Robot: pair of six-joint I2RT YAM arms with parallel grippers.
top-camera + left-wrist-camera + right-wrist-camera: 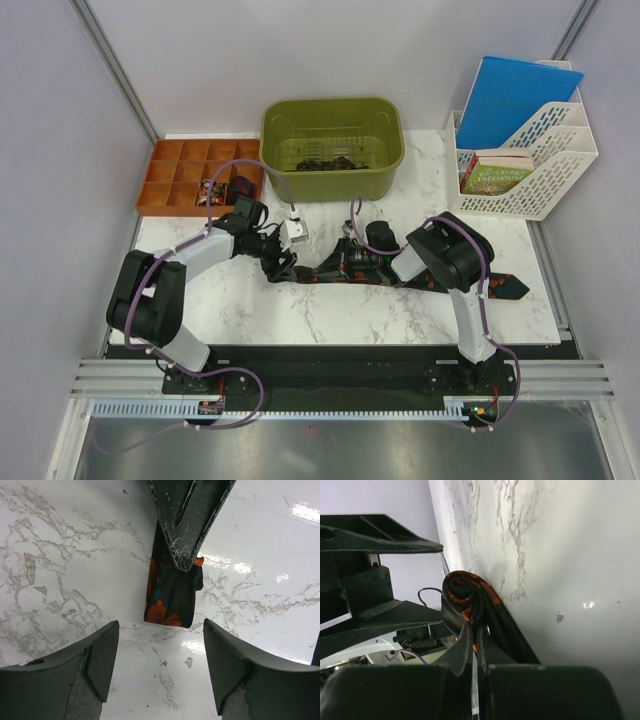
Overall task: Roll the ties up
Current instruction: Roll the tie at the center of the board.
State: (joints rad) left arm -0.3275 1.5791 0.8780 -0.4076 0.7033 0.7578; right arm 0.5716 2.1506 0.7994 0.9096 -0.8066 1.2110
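Top view first: one tie (330,275) is lying stretched across the marble table (400,320) just in front of the green bin (333,180), with its pointed end trailing off toward the bin's front right. A dark heap of ties (322,162) is sitting inside the bin. Left of the bin, an orange tray (175,165) is holding a couple of small rolled ties (212,190). Both arms are reaching in just in front of the bin. The left gripper (281,262) is hovering at the tie's left end, and the right gripper (352,262) is sitting close beside it on the tie.

Left wrist cam: the left gripper (160,630) is standing wide apart and holding nothing. The tie's (170,597) blunt end is rolled up in a small coil on the table (65,555) just beyond its fingertips. The right gripper (184,555) is poking in from the top, its tip overlapping that end.

Right wrist cam: the right gripper (474,635) is pinching tight on the tie (470,597), and a small coil is bunching up just past its fingertips against the table (560,555).
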